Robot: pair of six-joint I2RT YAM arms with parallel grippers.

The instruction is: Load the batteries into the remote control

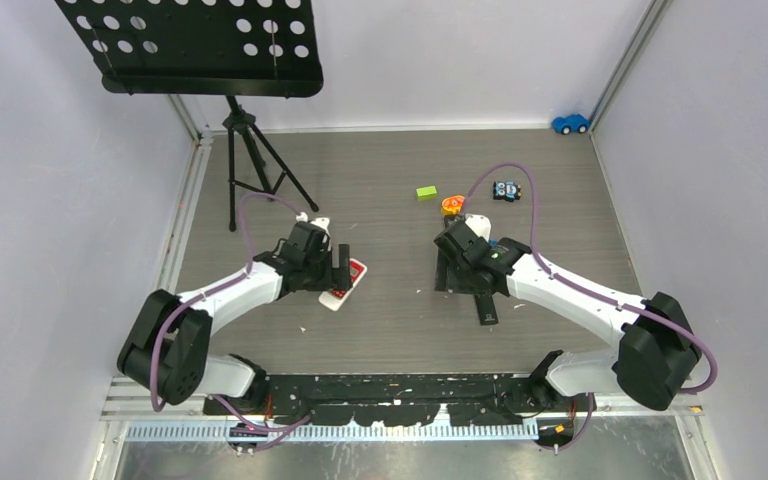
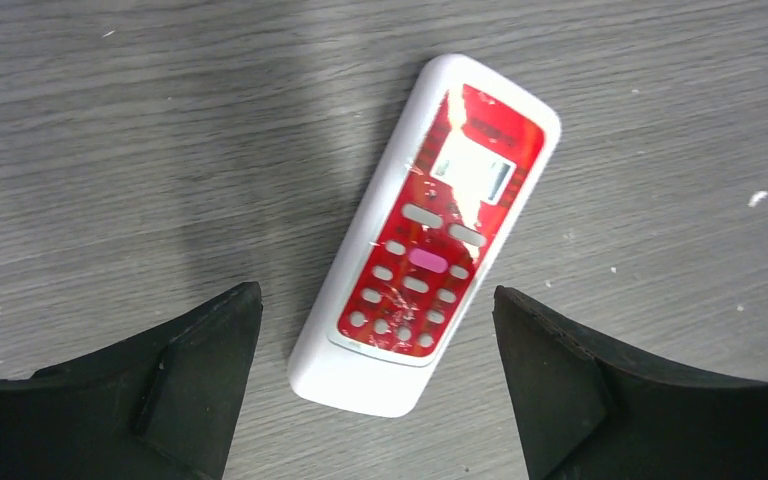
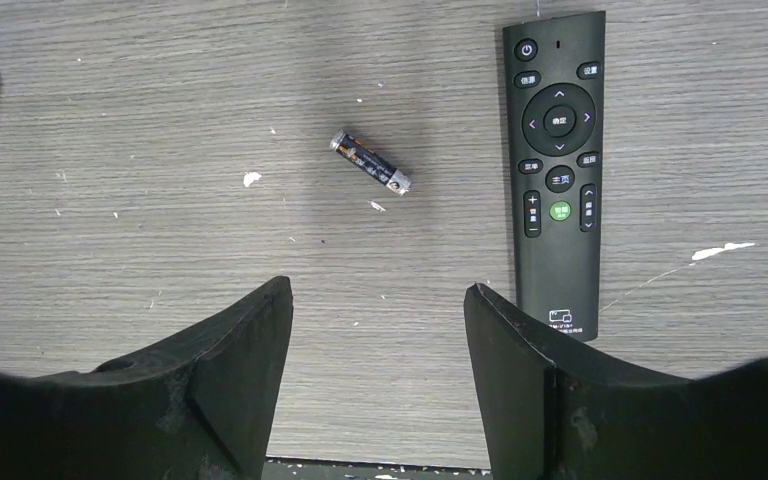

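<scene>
- The left gripper is seen with its jaws spread wide and nothing held; the two black fingers are poised above the table.
- In the left wrist view, the lower end of a white-and-red remote is framed between those fingers. It lies flat, button face up, and is tilted to the right.
- The right gripper is likewise seen with its jaws well parted and empty, hanging over bare table.
- Only in the right wrist view is a single battery made out: a slim dark cylinder with orange print, lying slantwise on the table, clear of both fingers.
- A black remote is shown just to the right of the battery, apart from it, button face up. A white corner of the other remote is caught at the left edge.
- In the top view the battery cannot be picked out, but the spacing is given: the two remotes lie well apart, one near each gripper.
- Only the top view takes in the far side: a green block, an orange toy, a blue toy car and a black perforated music stand.
</scene>
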